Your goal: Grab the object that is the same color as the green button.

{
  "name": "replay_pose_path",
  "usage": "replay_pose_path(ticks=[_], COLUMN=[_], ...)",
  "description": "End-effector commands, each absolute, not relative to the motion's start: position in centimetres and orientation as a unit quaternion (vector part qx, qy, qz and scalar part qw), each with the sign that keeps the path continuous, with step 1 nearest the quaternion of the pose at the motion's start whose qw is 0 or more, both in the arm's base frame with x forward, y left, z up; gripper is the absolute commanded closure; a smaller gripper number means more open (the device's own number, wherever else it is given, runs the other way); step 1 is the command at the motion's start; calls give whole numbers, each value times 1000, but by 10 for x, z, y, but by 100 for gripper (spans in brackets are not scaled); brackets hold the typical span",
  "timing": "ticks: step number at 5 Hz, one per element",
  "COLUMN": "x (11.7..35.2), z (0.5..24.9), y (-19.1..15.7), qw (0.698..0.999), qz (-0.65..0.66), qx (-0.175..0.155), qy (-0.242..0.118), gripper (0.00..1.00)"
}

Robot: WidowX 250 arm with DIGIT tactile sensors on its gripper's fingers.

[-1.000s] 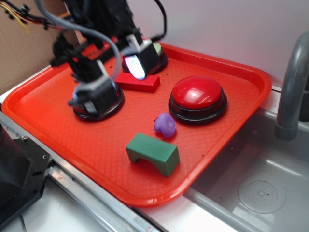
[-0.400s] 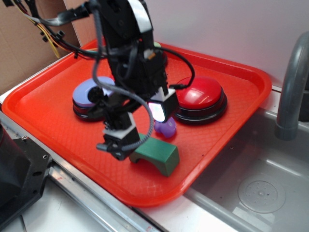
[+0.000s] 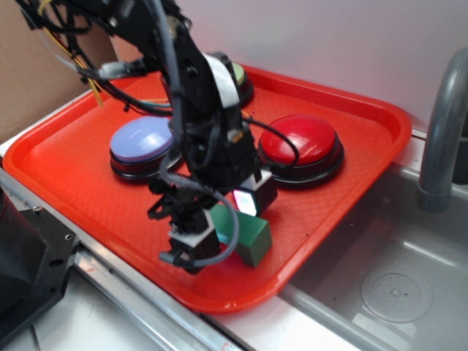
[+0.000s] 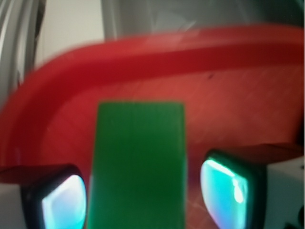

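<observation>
The object, a dark green bridge-shaped block [image 3: 253, 238], lies near the front edge of the red tray [image 3: 344, 99]. My gripper [image 3: 223, 227] is lowered over it, one finger on each side, open. In the wrist view the block [image 4: 138, 152] fills the space between the two glowing pads [image 4: 228, 193]. The left pad is almost at its side and the right pad stands off by a small gap. The gripper [image 4: 143, 200] has not closed on it. The green button [image 3: 238, 73] peeks out at the tray's back, mostly hidden behind the arm.
A lavender-blue button [image 3: 141, 139] sits left of the arm and a large red button [image 3: 300, 139] to its right. The tray rim [image 4: 143, 52] curves just beyond the block. A steel sink [image 3: 395, 289] with a grey faucet [image 3: 441, 139] lies to the right.
The arm came almost straight down over the green block, so its fingers now straddle it. The block has not moved.
</observation>
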State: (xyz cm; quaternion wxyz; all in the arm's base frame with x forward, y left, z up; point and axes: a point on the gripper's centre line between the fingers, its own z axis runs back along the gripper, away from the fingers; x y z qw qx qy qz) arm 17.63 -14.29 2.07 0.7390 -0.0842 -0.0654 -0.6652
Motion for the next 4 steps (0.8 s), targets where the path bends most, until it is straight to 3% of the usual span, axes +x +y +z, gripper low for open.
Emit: replay_pose_path(ticks=[1, 2, 3, 4], x=[167, 170, 176, 176], z=[27, 41, 68, 103], y=[-149, -149, -142, -127], qw=[728, 740, 775, 847], qz=[-677, -664, -624, -524], qx=[-65, -53, -26, 4], qy=[-90, -94, -95, -91], gripper=[100, 100, 100, 100])
